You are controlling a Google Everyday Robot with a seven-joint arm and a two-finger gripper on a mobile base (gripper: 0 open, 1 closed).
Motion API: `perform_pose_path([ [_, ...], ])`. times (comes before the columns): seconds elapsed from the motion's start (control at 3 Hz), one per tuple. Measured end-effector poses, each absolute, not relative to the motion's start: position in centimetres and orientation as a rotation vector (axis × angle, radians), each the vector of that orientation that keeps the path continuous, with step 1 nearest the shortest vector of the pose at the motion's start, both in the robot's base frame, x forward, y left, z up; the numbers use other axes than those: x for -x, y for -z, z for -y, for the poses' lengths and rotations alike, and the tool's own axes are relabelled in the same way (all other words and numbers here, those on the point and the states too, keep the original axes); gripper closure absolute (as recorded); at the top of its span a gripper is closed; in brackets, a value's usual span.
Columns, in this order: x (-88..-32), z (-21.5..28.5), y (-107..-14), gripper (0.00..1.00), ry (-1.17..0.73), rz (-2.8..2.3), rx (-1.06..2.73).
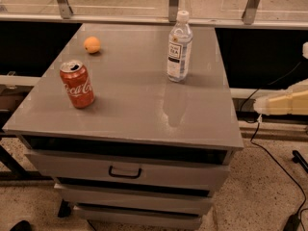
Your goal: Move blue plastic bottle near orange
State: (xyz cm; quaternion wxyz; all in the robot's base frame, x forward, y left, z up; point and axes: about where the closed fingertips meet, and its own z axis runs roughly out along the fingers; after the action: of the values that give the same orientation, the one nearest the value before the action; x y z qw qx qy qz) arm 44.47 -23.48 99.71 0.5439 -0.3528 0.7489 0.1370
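The gripper (pixel 262 105) showed as a cream, tapering shape at the right edge of the view, off the grey drawer cabinet (pixel 144 114) and beside its right side. It held nothing and touched nothing; whether it was spread or pressed together could not be told. The blue plastic bottle (pixel 179 47) stood upright with its white cap on, toward the back right of the cabinet top. The orange (pixel 92 44) lay at the back left, well apart from the bottle. A red Coca-Cola can (pixel 77 84) stood upright in front of the orange.
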Motion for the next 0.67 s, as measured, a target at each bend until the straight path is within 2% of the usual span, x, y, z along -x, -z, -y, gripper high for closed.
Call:
perform_pose_path([
  [0.67, -48.5, 18.6, -97.3, 0.0, -0.297, -1.77, 0.768],
])
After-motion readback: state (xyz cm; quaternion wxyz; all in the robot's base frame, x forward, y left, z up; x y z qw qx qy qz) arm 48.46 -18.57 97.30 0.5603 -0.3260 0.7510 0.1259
